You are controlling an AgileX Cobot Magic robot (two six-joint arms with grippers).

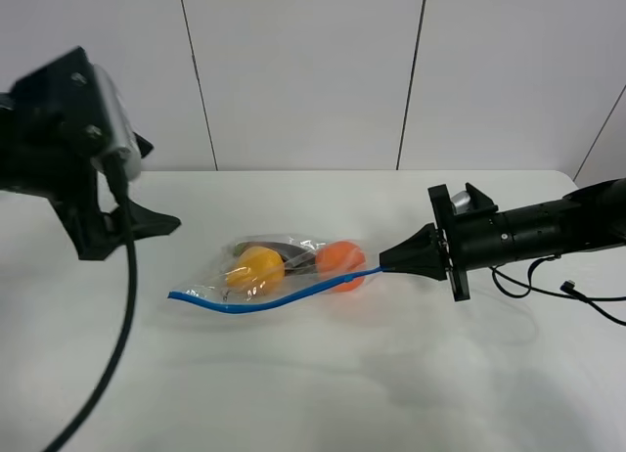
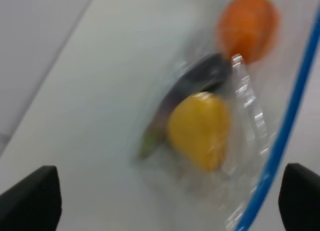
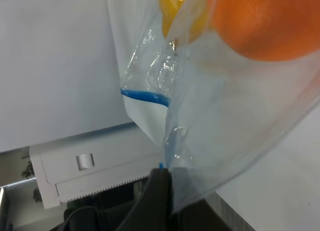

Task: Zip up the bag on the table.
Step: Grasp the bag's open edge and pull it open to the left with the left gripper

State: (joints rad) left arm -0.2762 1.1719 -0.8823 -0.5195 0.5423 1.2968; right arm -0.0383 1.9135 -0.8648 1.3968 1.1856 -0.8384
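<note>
The clear bag (image 1: pixel 293 276) lies in the middle of the white table (image 1: pixel 293 393), with a yellow pear (image 1: pixel 256 266), an orange (image 1: pixel 340 263) and a dark item (image 1: pixel 284 248) inside. Its blue zipper strip (image 1: pixel 264 303) runs along the near edge. My right gripper (image 1: pixel 384 267) is shut on the strip's right end; the right wrist view shows it (image 3: pixel 162 188) pinching the bag edge below the orange (image 3: pixel 265 26). My left gripper (image 1: pixel 147 222) hangs open above the table, left of the bag. Its wrist view is blurred and shows the pear (image 2: pixel 200 128) and strip (image 2: pixel 285 131) between the wide-apart fingertips (image 2: pixel 30 198).
Black cables (image 1: pixel 548 286) trail on the table in front of the right arm. The table's far edge meets a panelled wall (image 1: pixel 303 70). A white box-like unit (image 3: pixel 90 171) shows beyond the table in the right wrist view.
</note>
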